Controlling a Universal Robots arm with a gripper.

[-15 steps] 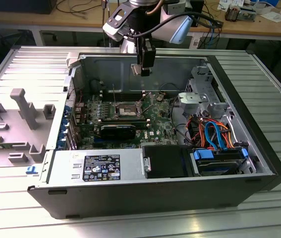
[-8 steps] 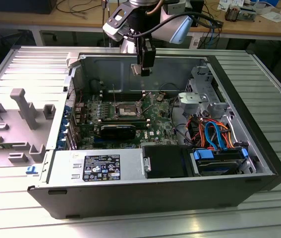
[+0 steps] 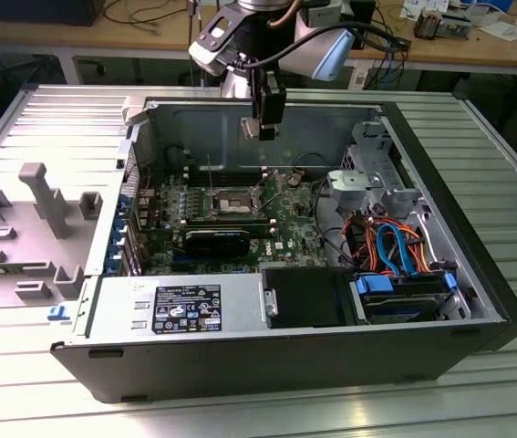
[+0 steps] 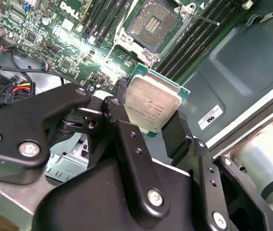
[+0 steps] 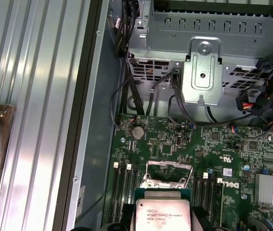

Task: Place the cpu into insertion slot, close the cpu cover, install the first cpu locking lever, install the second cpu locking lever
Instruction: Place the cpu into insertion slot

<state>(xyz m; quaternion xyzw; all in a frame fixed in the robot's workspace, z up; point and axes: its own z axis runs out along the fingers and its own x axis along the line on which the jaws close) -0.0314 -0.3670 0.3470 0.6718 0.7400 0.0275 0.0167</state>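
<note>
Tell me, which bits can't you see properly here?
- Two edges of the cpu, second wrist view: covered by fingers of the gripper.
- Near part of the cpu, first wrist view: cut off by the picture's edge.
- One side of the slot, second wrist view: cut off by the picture's edge.
- Contacts inside the slot, exterior view: too small to tell.

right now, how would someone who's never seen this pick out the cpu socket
Look into the open computer case, at the green motherboard on its floor. Near the board's middle sits the insertion slot, a dark socket with a silver rim. Unlike the long narrow memory slots on either side, it is square, and empty while the jaws hold the cpu.
</note>
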